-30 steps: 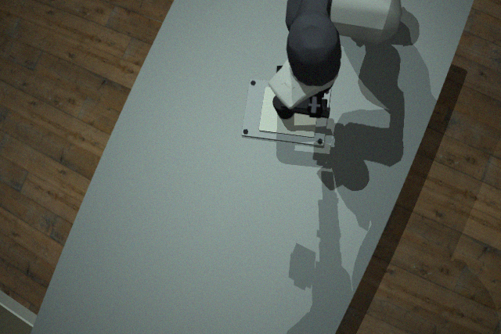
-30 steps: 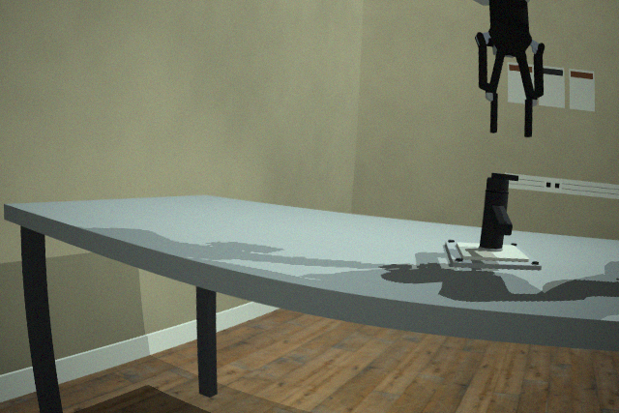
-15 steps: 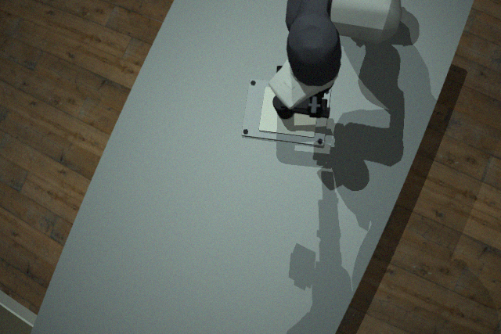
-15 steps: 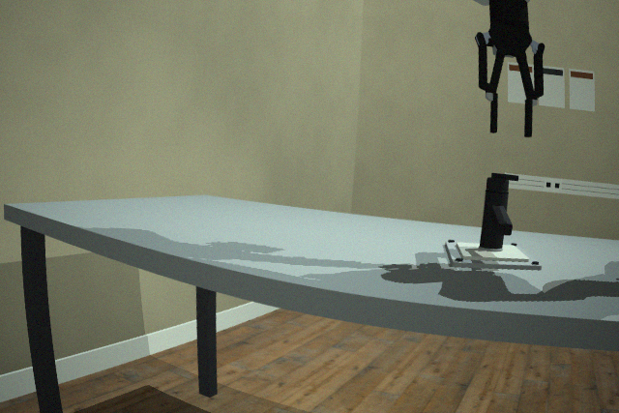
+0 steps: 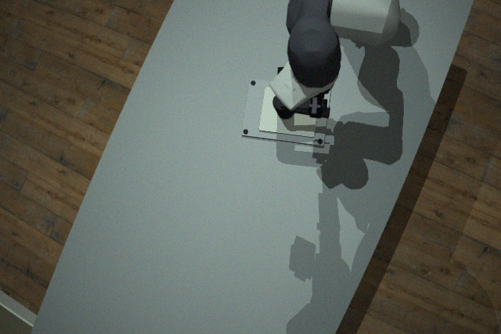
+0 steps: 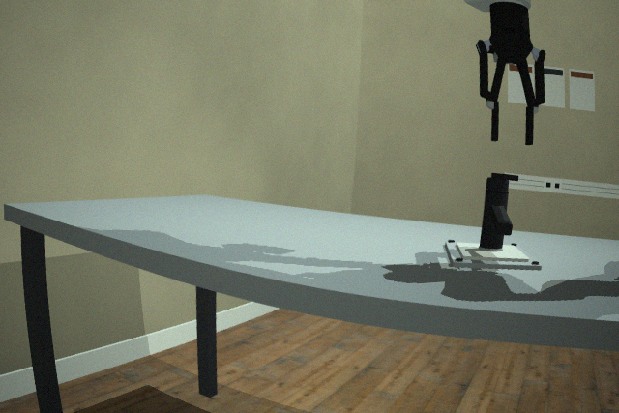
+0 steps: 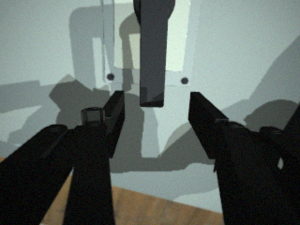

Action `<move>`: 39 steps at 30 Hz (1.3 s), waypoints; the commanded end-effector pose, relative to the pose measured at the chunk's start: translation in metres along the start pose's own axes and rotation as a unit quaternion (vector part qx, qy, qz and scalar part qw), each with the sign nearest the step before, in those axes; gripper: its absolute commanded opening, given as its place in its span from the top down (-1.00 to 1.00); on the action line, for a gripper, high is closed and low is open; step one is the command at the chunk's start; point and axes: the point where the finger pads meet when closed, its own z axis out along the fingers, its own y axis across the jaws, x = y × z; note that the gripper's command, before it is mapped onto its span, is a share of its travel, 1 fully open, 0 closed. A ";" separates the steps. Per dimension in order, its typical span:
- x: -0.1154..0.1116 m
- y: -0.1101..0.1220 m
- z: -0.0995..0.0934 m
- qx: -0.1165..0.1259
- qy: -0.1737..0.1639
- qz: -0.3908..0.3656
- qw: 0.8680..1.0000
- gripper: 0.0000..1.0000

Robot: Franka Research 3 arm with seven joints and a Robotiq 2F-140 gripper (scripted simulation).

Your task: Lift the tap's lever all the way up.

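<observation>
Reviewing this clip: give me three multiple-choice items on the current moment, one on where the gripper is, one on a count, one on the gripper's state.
1. Where is the gripper relative to the tap?
A. Above it, apart
B. Clamped on its lever
C. Resting on the table

2. How many table legs show in the exterior view?
A. Two
B. Four
C. None

3. What state is the gripper in?
A. Shut on the lever
B. Fully shut
C. Open, holding nothing

Key: 1 A, a gap shows between fingertips and lever. 2 A, two dark legs stand under the table. 3 C, the fingers stand apart with nothing between them.
</observation>
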 end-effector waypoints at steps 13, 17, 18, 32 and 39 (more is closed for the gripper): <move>0.002 -0.003 0.023 0.004 0.002 0.002 1.000 0.08; 0.002 -0.003 0.026 0.004 0.002 0.002 1.000 0.08; 0.002 -0.003 0.028 0.004 0.002 0.002 1.000 0.08; 0.002 -0.003 0.040 0.004 0.002 0.002 1.000 0.08; 0.002 -0.003 0.041 0.004 0.002 0.002 1.000 0.08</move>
